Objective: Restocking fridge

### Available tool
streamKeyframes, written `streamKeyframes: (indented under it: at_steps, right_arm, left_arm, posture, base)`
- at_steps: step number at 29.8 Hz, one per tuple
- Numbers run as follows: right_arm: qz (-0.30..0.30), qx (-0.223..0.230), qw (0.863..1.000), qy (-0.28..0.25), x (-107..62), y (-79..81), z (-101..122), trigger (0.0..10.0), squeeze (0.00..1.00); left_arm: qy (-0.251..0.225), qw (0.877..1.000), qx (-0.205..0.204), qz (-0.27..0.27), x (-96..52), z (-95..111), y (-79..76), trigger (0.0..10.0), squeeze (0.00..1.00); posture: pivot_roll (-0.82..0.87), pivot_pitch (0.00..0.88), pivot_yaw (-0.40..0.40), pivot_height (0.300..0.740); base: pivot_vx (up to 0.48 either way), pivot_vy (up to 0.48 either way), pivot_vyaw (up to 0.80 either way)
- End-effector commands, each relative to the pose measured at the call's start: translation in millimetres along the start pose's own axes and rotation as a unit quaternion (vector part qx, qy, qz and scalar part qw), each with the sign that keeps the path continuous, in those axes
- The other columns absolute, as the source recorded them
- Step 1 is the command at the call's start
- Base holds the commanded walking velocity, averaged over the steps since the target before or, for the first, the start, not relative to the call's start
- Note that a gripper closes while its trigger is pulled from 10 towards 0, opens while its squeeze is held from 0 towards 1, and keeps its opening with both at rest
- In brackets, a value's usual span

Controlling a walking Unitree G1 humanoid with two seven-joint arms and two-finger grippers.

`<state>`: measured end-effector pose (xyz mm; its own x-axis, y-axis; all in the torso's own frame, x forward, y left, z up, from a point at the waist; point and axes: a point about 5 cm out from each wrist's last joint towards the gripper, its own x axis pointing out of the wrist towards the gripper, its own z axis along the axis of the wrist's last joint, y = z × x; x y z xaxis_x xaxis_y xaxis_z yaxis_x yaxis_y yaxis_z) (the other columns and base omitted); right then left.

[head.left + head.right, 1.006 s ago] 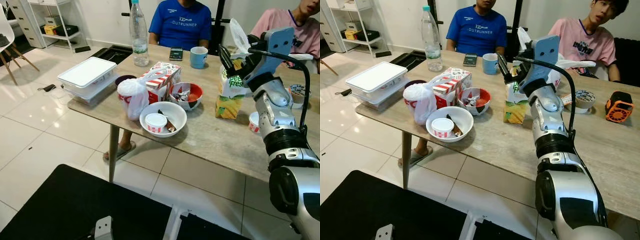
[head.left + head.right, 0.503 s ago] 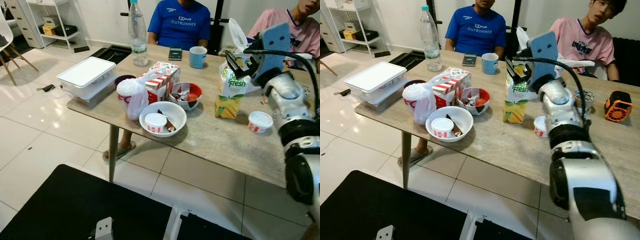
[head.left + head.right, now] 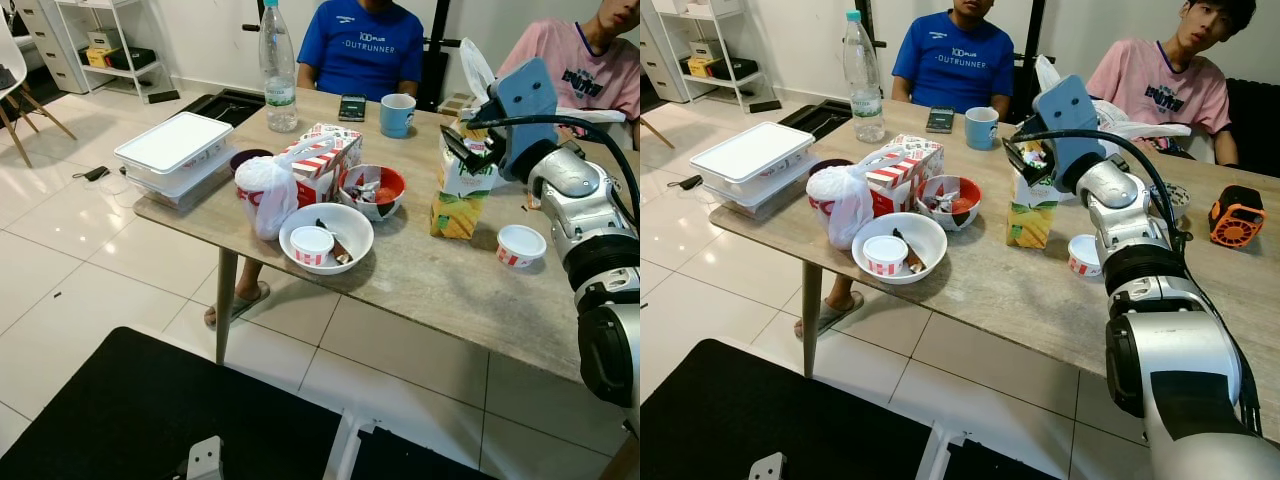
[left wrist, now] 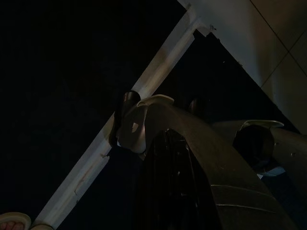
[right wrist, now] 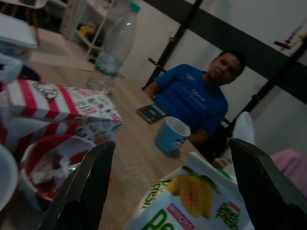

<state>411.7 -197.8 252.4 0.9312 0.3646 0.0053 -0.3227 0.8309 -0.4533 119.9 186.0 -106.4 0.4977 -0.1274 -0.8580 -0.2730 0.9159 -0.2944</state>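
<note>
Right end effector: I see fingers spread wide over the juice carton top, right of frame, gripping nothing.
Left end effector: I cannot tell.
Bench: carton upright.

Right arm raised and stretched forward over the near right part of the bench, silver forearm angled up, wrist bent toward the middle. Right gripper held high with both black fingers spread wide apart, nothing clamped between them. Left arm hanging idle, low in shade
</note>
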Motion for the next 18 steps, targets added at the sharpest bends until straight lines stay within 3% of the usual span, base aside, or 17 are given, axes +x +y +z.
streamKeyframes:
  at_steps: [1, 11, 18]
  right_arm:
    - [0.023, -0.005, 0.999, 0.024, 0.4, 5.8, -7.7, 10.0, 0.0]
    - [0.028, -0.05, 0.997, 0.044, -3.3, -7.3, -2.9, 10.0, 0.0]
    - [-0.001, -0.046, 0.998, 0.044, -4.1, -15.9, 1.3, 10.0, 0.0]
  left_arm:
    - [0.01, 1.0, -0.008, -0.002, 0.1, -7.8, -3.3, 10.0, 0.0]
    - [0.012, 1.0, -0.01, -0.001, -0.6, -9.5, -2.0, 10.0, 0.0]
    - [0.012, 1.0, -0.01, -0.002, -0.5, -9.7, -2.7, 10.0, 0.0]
  posture:
    - [-0.02, 0.0, -0.027, 0.74]
    - [-0.02, 0.0, -0.026, 0.74]
    - [-0.02, 0.0, -0.026, 0.74]
  base:
    - [0.0, 0.0, 0.0]
    - [0.0, 0.0, 0.0]
    - [0.0, 0.0, 0.0]
